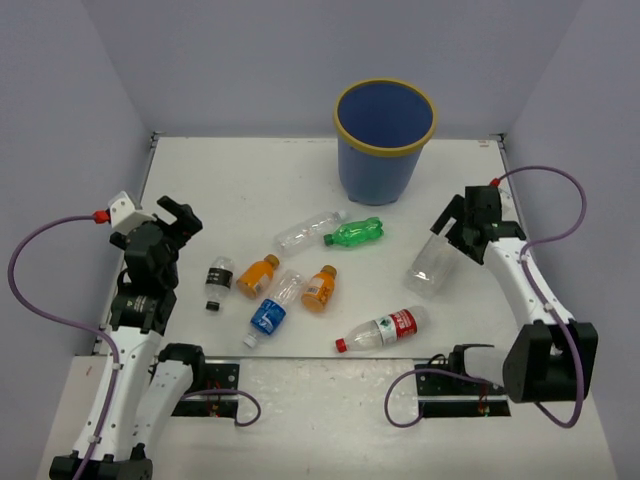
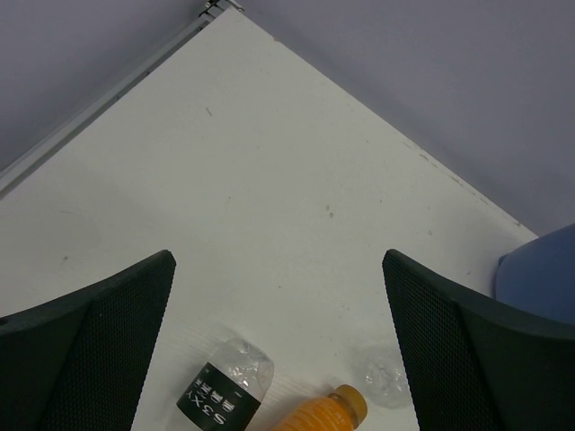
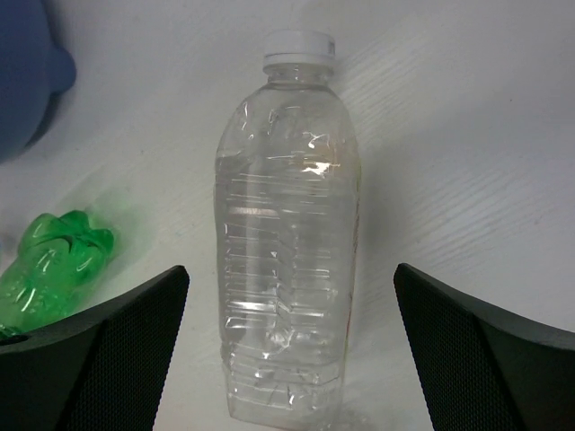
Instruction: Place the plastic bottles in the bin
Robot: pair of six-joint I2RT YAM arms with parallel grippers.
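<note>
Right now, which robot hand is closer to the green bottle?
Right. The right gripper hovers right of the green bottle; the left gripper is much farther away on its left.

Blue bin [image 1: 378,165], yellow rim

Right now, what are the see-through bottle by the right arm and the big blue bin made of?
The clear bottle looks like thin, glossy plastic: the table shows through, with ribs and bright glints. Its white cap looks like duller plastic. The bin seems smooth, hard blue plastic with a yellow rim, judging by its even colour.
</note>
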